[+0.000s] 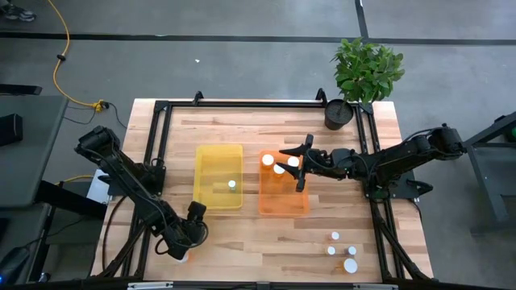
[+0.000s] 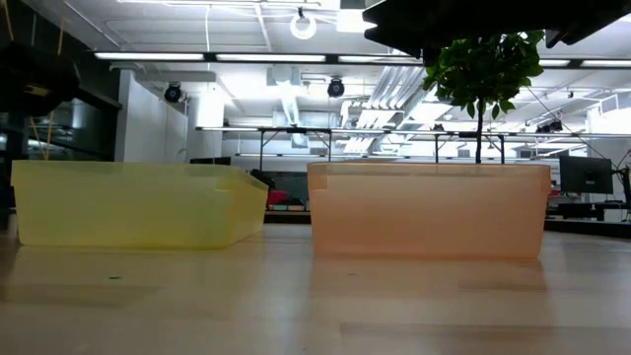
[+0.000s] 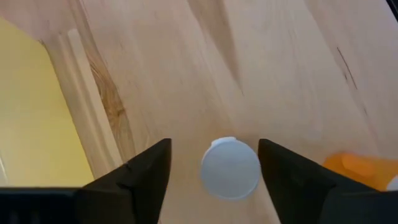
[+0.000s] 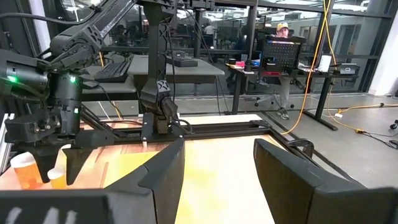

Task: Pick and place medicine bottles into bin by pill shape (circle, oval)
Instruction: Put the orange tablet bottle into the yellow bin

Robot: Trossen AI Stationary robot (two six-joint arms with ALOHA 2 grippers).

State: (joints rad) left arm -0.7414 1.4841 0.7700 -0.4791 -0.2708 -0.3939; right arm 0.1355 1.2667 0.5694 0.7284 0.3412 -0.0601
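A medicine bottle stands near the table's front left corner, and its round white cap [image 3: 230,168] shows from above. My left gripper [image 1: 181,250] points down over it, open, with one finger on each side of the cap. An amber bottle [image 3: 360,168] lies close beside it. My right gripper [image 1: 302,161] hangs level and open over the orange bin [image 1: 284,201], with nothing between its fingers. That bin holds three white-capped bottles [image 1: 280,169]. The yellow bin [image 1: 218,161] holds one bottle [image 1: 232,184]. My left gripper comes from above with its fingers on both sides of the bottle's cap. A clear gap shows between the cap and one finger [image 3: 149,174]. The other finger [image 3: 280,174] lies right at the cap's edge [image 3: 258,167], and I cannot tell whether it touches.
Several more white-capped bottles [image 1: 343,251] stand near the front right corner. A black plant pot [image 1: 339,113] with a green plant sits at the back right. A black metal frame [image 1: 242,103] runs along the table's edges. Bare wood lies between the bins and the front edge.
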